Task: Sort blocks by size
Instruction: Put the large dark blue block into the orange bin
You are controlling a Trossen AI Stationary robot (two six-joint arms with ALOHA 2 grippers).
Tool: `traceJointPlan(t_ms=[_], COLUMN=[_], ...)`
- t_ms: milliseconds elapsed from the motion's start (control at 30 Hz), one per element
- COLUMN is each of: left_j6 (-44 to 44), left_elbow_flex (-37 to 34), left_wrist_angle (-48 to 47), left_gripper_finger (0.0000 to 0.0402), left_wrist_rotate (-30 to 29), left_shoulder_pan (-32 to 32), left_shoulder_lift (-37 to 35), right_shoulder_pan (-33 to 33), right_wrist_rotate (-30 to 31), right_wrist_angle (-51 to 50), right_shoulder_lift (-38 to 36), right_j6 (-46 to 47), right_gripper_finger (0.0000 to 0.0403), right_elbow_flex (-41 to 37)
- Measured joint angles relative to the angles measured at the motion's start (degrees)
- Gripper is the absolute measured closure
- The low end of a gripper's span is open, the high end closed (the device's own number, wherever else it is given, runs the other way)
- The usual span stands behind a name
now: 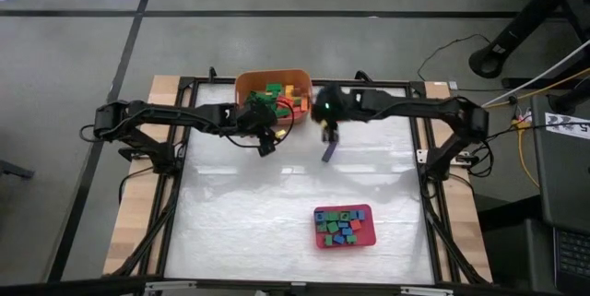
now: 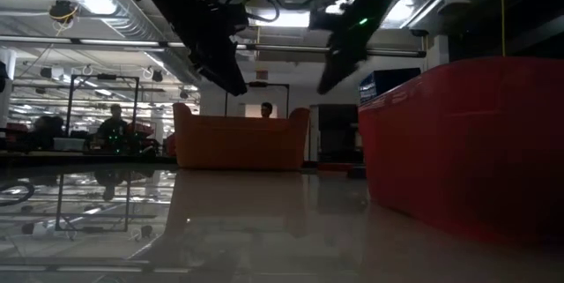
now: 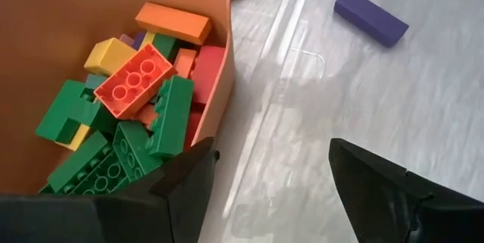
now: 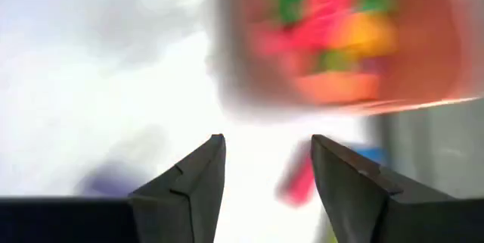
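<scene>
A purple block (image 1: 329,152), a long rectangle, lies flat on the desk (image 1: 240,231) in its far half, near the middle, just nearer than the right gripper (image 1: 328,132) and clear of its fingers. The right gripper hangs above the desk with its two fingers apart and nothing between them. In the left wrist view the same purple block (image 3: 370,17) rests alone on the bare surface, well apart from the left gripper's fingertips (image 3: 363,169).

The left gripper (image 1: 265,141) hovers just beside the near wall of the orange tub (image 1: 241,84), its fingers spread wide and empty. The tub stands at the middle of the far edge and holds a loose pile of blocks (image 3: 136,114): green, red, orange and yellow pieces, mostly long, lying at mixed angles.

The red tray (image 1: 369,242) sits near the desk's near edge, right of centre, well apart from both grippers. It holds small square blocks (image 1: 339,227), green, blue and red, packed close.
</scene>
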Motion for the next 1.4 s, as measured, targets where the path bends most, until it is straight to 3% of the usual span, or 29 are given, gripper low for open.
traceJointPlan(t_ms=[133, 200, 533, 800, 1167, 1267, 1400], left_j6=[-0.3, -0.4, -4.2, -10.4, -12.3, -12.4, -12.4], left_elbow_flex=[0.0, 0.0, 0.0, 0.0, 0.0, 0.0, 0.0], left_wrist_angle=[0.0, 0.0, -0.4, -5.9, -6.3, -6.3, -6.3], left_gripper_finger=[0.0157, 0.0157, 0.0157, 0.0157, 0.0157, 0.0157, 0.0157], left_wrist_rotate=[0.0, 0.0, 0.0, 0.0, 0.0, 0.0, 0.0], left_shoulder_pan=[0.0, 0.0, 0.0, -0.6, -2.6, -3.3, -4.1], left_shoulder_lift=[0.0, 0.0, 0.0, 0.0, 0.0, 0.0, 0.0], right_shoulder_pan=[4.1, 6.0, 9.4, 5.7, 3.6, 3.4, 3.4], right_wrist_rotate=[-11.4, -13.5, -6.9, -10.6, -11.4, -12.4, -12.4], right_wrist_angle=[-12.6, -14.7, 0.9, 6.2, 11.2, 10.9, 10.0], right_shoulder_lift=[-1.4, -1.4, -1.3, -0.4, 7.1, 8.2, 8.4], right_j6=[-0.6, -2.7, -13.7, -14.2, -18.0, -18.2, -18.1], right_gripper_finger=[0.0208, 0.0208, 0.0207, 0.0207, 0.0209, 0.0225, 0.0280], right_elbow_flex=[0.0, -1.4, -14.0, -18.3, -19.2, -19.0, -18.2])
